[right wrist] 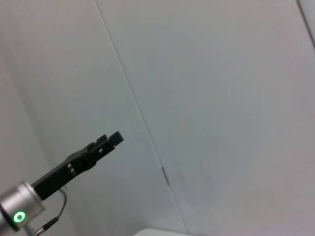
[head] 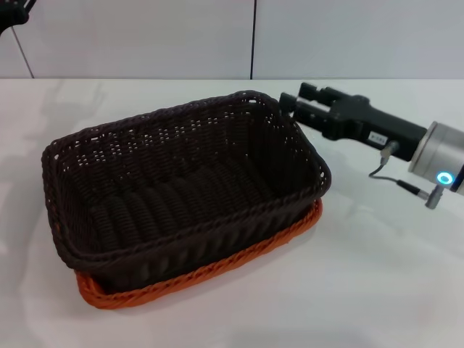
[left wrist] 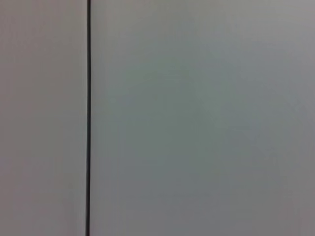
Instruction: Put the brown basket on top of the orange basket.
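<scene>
The brown basket [head: 190,222] sits nested on top of the orange basket [head: 217,270] on the white table. Only the orange braided rim shows, along the near and right sides. My right gripper [head: 295,101] is open and empty, level with the brown basket's rim, just beside its far right corner and apart from it. My left arm is parked high at the far left, with only a dark bit [head: 13,18] in the head view. Its gripper [right wrist: 111,139] shows far off in the right wrist view against the wall. The left wrist view shows only wall.
The white table [head: 391,290] spreads around the stacked baskets. A white panelled wall with a dark seam [head: 254,40] stands behind. A grey cable [head: 395,181] hangs from the right wrist.
</scene>
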### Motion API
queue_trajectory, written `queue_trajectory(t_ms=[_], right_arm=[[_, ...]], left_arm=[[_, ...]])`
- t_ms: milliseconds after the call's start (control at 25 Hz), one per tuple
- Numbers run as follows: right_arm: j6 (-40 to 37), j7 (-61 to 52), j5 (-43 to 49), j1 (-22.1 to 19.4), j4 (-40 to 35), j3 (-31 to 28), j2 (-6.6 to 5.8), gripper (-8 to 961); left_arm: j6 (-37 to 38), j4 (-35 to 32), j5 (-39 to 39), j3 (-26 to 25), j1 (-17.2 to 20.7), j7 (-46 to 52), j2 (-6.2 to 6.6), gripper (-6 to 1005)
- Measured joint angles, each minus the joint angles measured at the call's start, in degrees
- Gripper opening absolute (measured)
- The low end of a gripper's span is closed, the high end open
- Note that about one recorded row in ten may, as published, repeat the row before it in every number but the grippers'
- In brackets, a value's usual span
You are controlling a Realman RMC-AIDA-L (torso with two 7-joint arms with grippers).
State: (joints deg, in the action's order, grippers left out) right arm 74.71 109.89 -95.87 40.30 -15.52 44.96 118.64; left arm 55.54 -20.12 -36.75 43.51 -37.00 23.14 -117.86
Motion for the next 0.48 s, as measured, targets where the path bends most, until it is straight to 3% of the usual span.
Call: queue_trajectory(t_ms=[280, 480], right_arm=[[-1.8, 4.73, -2.81, -2.13, -4.51, -4.85, 0.13, 626], [-5.41, 17.46, -10.47, -4.12, -4.9, -9.02, 0.05, 668]], left_arm=[[0.71, 0.0, 0.44, -0.49, 0.44, 0.08, -0.01, 814], [5.69, 0.17, 2.14, -0.96, 2.64, 1.32, -0.09, 814]])
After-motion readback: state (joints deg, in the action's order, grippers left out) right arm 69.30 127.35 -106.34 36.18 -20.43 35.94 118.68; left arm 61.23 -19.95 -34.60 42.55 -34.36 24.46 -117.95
